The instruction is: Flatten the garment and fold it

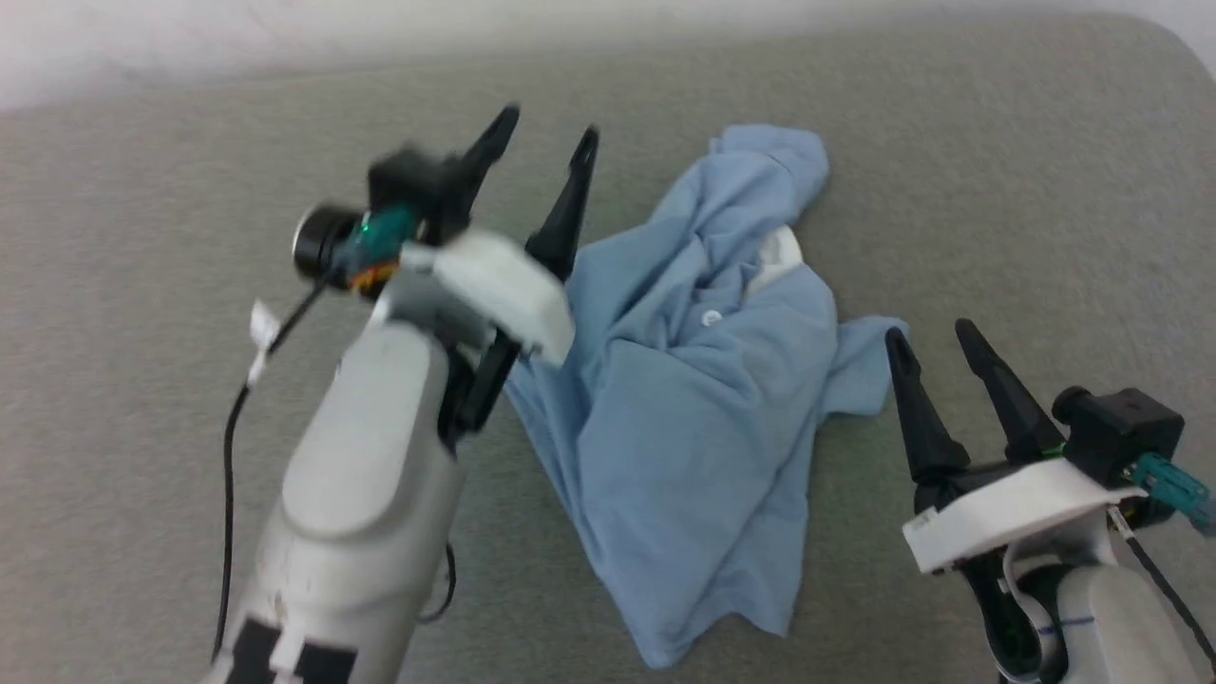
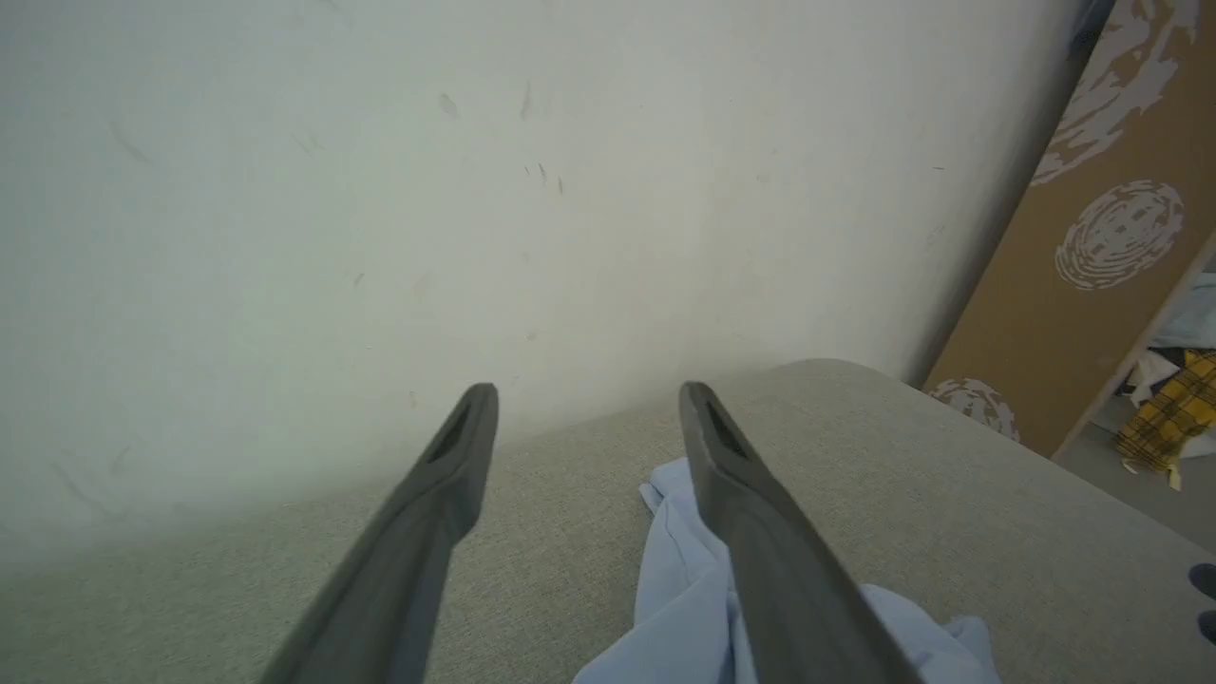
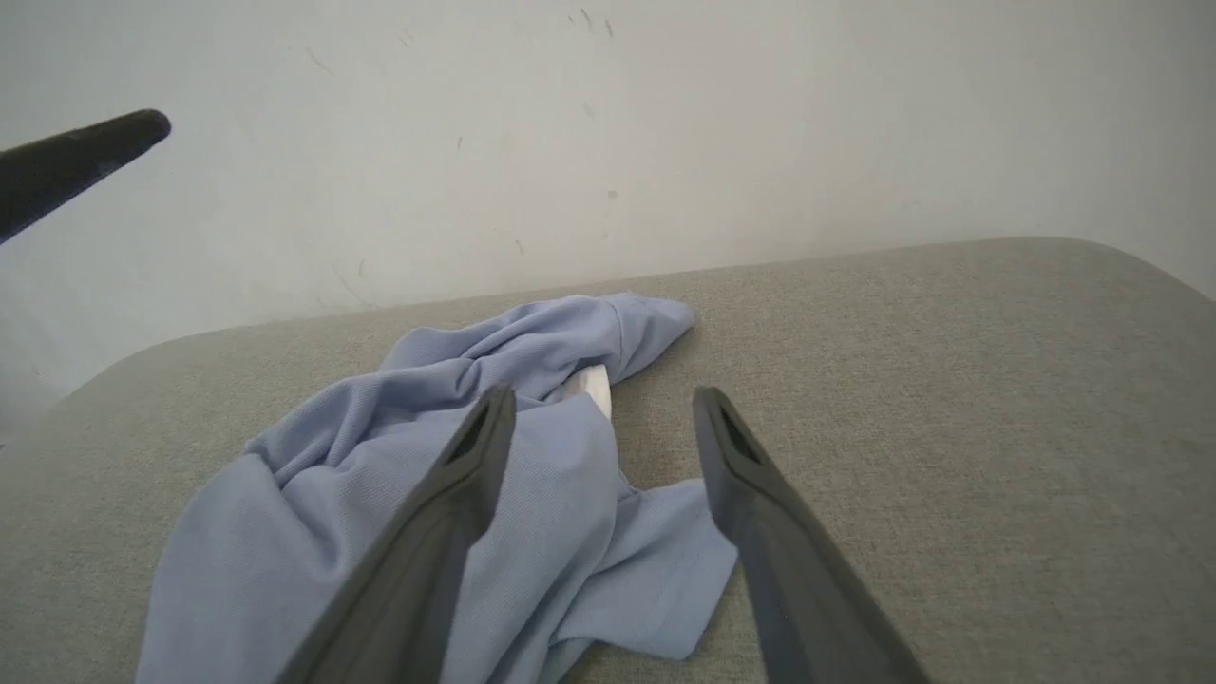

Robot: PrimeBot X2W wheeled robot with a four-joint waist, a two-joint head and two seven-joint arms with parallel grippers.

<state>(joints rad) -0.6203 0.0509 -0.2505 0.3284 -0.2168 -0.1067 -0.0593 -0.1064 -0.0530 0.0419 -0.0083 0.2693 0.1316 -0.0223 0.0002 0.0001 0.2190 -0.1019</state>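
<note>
Left gripper (image 1: 552,123): I see it wide, empty; polo shirt (image 1: 684,380) rightward.
Right gripper (image 1: 929,332): wide, empty.
Ahead: wall (image 2: 285,190).

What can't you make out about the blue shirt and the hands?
- Head view: the garment is crumpled; its folds hide any chest logo.
- Head view: the left hand is motion-blurred; its forearm covers the garment's left edge.
- Right wrist view: fingers of the right hand and the bottom edge hide the garment's lower part.

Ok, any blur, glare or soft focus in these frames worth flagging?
Head view: left gripper smeared by motion blur; shirt and right gripper sharper. Left wrist view: soft overall, wall hazy. Right wrist view: crisp, even light, no glare.
</note>
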